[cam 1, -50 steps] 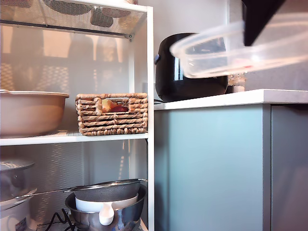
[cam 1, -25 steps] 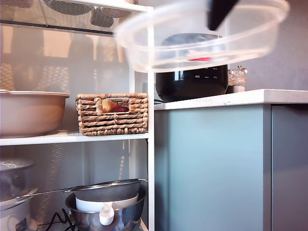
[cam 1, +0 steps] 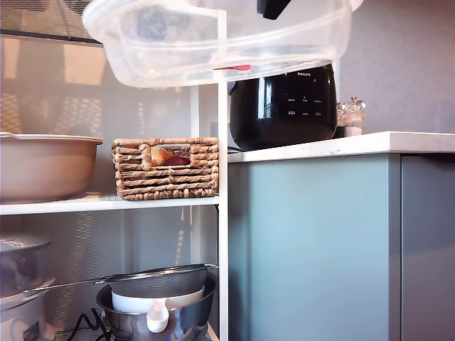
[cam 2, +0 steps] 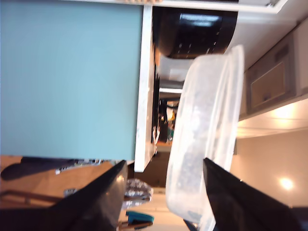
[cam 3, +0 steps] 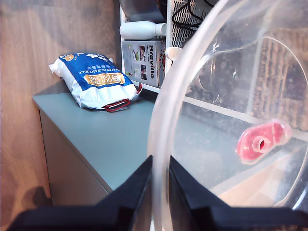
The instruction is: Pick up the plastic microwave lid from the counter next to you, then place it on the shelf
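Observation:
The plastic microwave lid [cam 1: 213, 42] hangs high in the exterior view, across the white rack's upright post, with its pink part [cam 1: 233, 68] on the underside. My second gripper [cam 3: 160, 192] is shut on the lid's rim [cam 3: 161, 125], and its black tip [cam 1: 274, 7] shows above the lid. My first gripper [cam 2: 163, 192] is open with wide-apart fingers. The lid [cam 2: 207, 130] stands edge-on just beyond it, close to one finger [cam 2: 231, 202]. The counter [cam 1: 355, 144] lies at the exterior view's right. A shelf [cam 1: 71, 207] of the rack runs below the lid.
A black cooker [cam 1: 284, 106] and small shakers [cam 1: 350, 117] stand on the counter. The shelf bears a beige bowl [cam 1: 46, 167] and a wicker basket [cam 1: 166, 168]. Below sit a mesh strainer [cam 1: 160, 278] over steel bowls. The second wrist view holds a blue bag [cam 3: 96, 79].
The lid has travelled from above the counter toward the exterior view's left and a little higher, and now sits in front of the rack's top. The cooker's front is in clear view.

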`<action>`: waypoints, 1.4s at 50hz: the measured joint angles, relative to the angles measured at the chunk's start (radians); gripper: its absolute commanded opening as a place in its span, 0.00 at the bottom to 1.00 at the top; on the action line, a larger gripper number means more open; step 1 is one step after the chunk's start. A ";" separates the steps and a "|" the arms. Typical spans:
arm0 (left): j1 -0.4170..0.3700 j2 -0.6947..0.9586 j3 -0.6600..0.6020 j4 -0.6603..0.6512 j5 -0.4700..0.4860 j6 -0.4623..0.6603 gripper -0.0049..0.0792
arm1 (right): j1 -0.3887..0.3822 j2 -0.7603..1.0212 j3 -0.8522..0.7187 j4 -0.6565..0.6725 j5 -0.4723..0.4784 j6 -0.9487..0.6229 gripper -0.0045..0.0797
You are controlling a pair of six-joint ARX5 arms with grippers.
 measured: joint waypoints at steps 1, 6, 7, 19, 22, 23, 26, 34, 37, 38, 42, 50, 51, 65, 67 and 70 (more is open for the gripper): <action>-0.003 0.000 0.000 -0.002 0.000 0.000 0.60 | 0.001 0.000 0.000 -0.003 0.000 0.000 0.04; -0.018 0.000 0.000 -0.003 0.000 0.000 0.60 | 0.006 0.011 0.000 -0.005 0.003 -0.008 0.04; -0.021 0.000 0.000 -0.003 0.000 0.000 0.60 | 0.007 0.014 0.000 -0.005 0.004 -0.016 0.04; -0.034 0.000 0.000 -0.005 -0.005 0.000 0.60 | 0.063 0.121 0.000 -0.004 0.004 -0.054 0.04; -0.034 0.000 0.000 -0.010 -0.006 0.000 0.60 | 0.073 0.146 0.000 -0.003 0.003 -0.061 0.04; -0.034 0.000 0.000 -0.012 -0.006 0.000 0.60 | 0.074 0.154 0.000 -0.003 0.003 -0.063 0.04; -0.034 0.000 0.000 -0.019 -0.005 0.000 0.60 | 0.080 0.171 0.000 -0.003 0.004 -0.076 0.04; -0.052 0.000 0.000 -0.055 0.000 0.021 0.59 | 0.090 0.189 0.000 0.000 0.008 -0.079 0.04; -0.058 0.000 0.000 -0.088 -0.001 0.036 0.59 | 0.098 0.189 0.000 0.001 0.012 -0.080 0.04; -0.059 0.000 0.000 -0.100 -0.001 0.040 0.59 | 0.102 0.189 0.000 0.002 0.012 -0.080 0.04; -0.059 0.000 0.000 -0.139 -0.003 0.054 0.59 | 0.120 0.189 0.000 0.008 0.011 -0.090 0.04; -0.059 0.000 0.000 -0.151 -0.016 0.077 0.59 | 0.156 0.189 0.000 0.034 0.012 -0.106 0.04; -0.059 0.000 0.000 -0.152 -0.016 0.077 0.59 | 0.159 0.189 0.000 0.038 0.012 -0.106 0.04; -0.059 0.000 0.000 -0.195 -0.016 0.087 0.24 | 0.182 0.189 0.000 0.071 0.036 -0.174 0.04; -0.059 0.000 0.000 -0.196 -0.016 0.087 0.16 | 0.182 0.189 0.000 0.074 0.045 -0.181 0.04; -0.059 0.000 0.000 -0.198 -0.022 0.100 0.07 | 0.182 0.189 0.000 0.079 0.055 -0.185 0.04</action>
